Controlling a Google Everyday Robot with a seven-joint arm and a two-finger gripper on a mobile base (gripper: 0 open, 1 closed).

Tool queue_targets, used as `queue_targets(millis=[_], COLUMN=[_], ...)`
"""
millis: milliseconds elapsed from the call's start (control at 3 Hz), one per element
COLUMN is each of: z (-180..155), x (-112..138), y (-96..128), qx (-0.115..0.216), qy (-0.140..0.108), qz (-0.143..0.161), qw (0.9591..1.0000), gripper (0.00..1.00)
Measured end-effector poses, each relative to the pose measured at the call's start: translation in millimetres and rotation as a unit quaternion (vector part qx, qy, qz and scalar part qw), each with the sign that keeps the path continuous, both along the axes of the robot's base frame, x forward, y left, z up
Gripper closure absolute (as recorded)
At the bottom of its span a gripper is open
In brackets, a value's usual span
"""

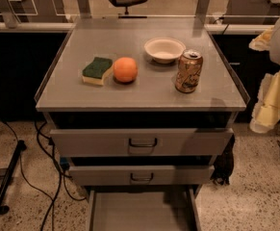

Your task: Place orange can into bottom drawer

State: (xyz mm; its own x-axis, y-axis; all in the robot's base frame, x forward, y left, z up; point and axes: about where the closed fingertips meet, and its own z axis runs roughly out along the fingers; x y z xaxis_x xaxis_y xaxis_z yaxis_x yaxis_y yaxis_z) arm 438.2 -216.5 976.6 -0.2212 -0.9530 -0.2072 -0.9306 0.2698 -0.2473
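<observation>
Orange can [188,71]: not in the bottom drawer [139,213] yet. Standing upright on the desk [130,97], near the front right corner, silver top up.

Biggest first: the grey desk, with four things sitting on top. Below it, three drawers. Top drawer [142,142] and middle drawer [140,176], each with a handle, pushed in or nearly so. Bottom drawer pulled out, low by the floor, only its bare grey inside showing. Ready to take something, by the look of it.

Next, the pincer [273,97], pale and yellowish, off past the right side of the desk. Well apart from the orange can, not touching it. Wide open. No can in it.

Then the small things. White bowl [164,49] just behind the orange can, a little to the left. Green and yellow sponge [97,70] on the left side. Round orange fruit [125,70] just beside the sponge.

Done so far: bottom drawer open. Left to do: reach over, grab the orange can, lift it, bring it down, let go inside the bottom drawer. Barely begun, then.
</observation>
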Motion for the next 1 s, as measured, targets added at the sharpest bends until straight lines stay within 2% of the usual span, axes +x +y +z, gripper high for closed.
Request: queue_targets(millis=[667,1000], z=[-1.1,-3.6], x=[14.0,33.0], y=[1.6,6.4], qx=[0.021,0.041], qy=[0.002,0.005], qz=[-0.008,-0.012], qw=[0.9997,0.9991], gripper=[0.00,0.00])
